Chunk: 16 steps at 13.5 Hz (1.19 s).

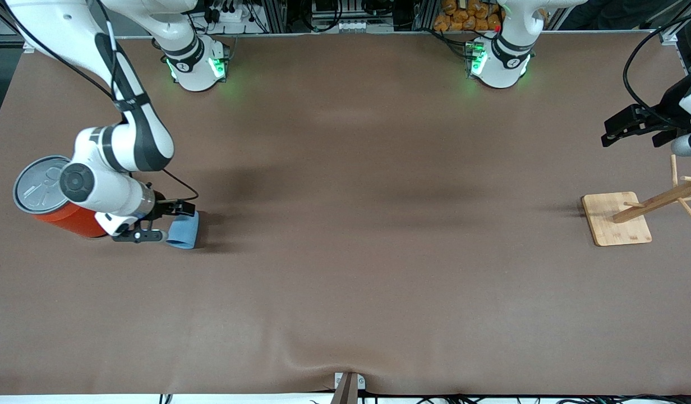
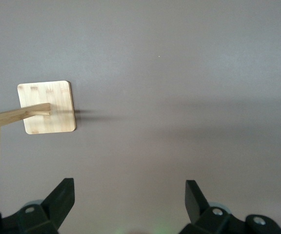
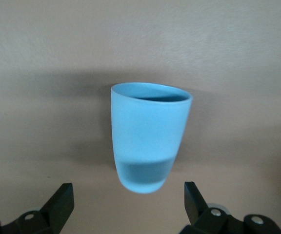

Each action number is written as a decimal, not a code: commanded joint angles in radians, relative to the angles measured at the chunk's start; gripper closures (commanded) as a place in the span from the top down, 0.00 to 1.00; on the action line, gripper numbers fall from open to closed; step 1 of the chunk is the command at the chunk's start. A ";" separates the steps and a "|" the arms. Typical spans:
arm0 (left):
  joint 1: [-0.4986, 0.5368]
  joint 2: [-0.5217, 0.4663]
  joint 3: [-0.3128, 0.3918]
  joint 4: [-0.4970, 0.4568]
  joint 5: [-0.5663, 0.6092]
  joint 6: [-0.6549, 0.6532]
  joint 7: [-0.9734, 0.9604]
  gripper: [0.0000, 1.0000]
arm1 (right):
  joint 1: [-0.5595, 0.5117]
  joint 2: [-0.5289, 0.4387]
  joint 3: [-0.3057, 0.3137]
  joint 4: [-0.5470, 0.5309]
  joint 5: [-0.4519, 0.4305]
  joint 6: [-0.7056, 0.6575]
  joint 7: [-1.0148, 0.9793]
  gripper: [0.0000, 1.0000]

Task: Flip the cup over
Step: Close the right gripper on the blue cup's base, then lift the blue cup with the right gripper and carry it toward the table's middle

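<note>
1. Broadly, a brown cloth (image 1: 345,235) covers the whole table, smooth over most of its spread, with a small ridge at the six o'clock edge of the front view where a clamp (image 1: 348,386) pins it.
2. Along the twelve o'clock edge stand the two white arm bases with green lights, and above them a strip of metal framing, cables and a bag of orange-brown items (image 1: 463,15).
3. Toward the left arm's end of the table, at about three o'clock, sits a wooden stand (image 1: 616,219) with a square base and a leaning stem with pegs.
4. Toward the right arm's end, at about nine o'clock, an orange can (image 1: 54,196) with a grey lid stands partly hidden by the right arm.
5. Next to the can, on its three o'clock side, is the cup (image 1: 184,230): small, light blue, plain, tapered, with no handle and a darker blue inside.
6. In the right wrist view the cup (image 3: 150,136) shows its open rim nearer to the camera and its narrow closed base between the finger tips.
7. The right gripper (image 1: 165,224) is still above the cup, its fingers apart and not clamping it.
8. The left gripper (image 1: 631,126) waits in the air above the cloth near the stand, fingers spread wide, holding nothing.
</note>
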 commanded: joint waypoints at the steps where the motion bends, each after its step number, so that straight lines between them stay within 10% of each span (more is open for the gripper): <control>1: 0.002 0.003 -0.009 0.016 0.017 -0.013 0.020 1.00 | -0.008 0.010 0.000 -0.014 0.013 0.030 -0.096 1.00; 9: 0.004 0.000 -0.009 0.017 0.017 -0.011 0.022 1.00 | -0.008 0.089 0.000 -0.063 0.014 0.232 -0.090 0.96; 14: 0.007 -0.004 -0.005 0.013 0.006 -0.013 0.022 1.00 | 0.015 0.119 0.008 -0.008 0.013 0.214 -0.121 0.02; 16: 0.004 -0.005 -0.005 0.013 0.009 -0.013 0.022 1.00 | 0.032 0.122 0.024 0.100 0.016 0.092 -0.125 0.02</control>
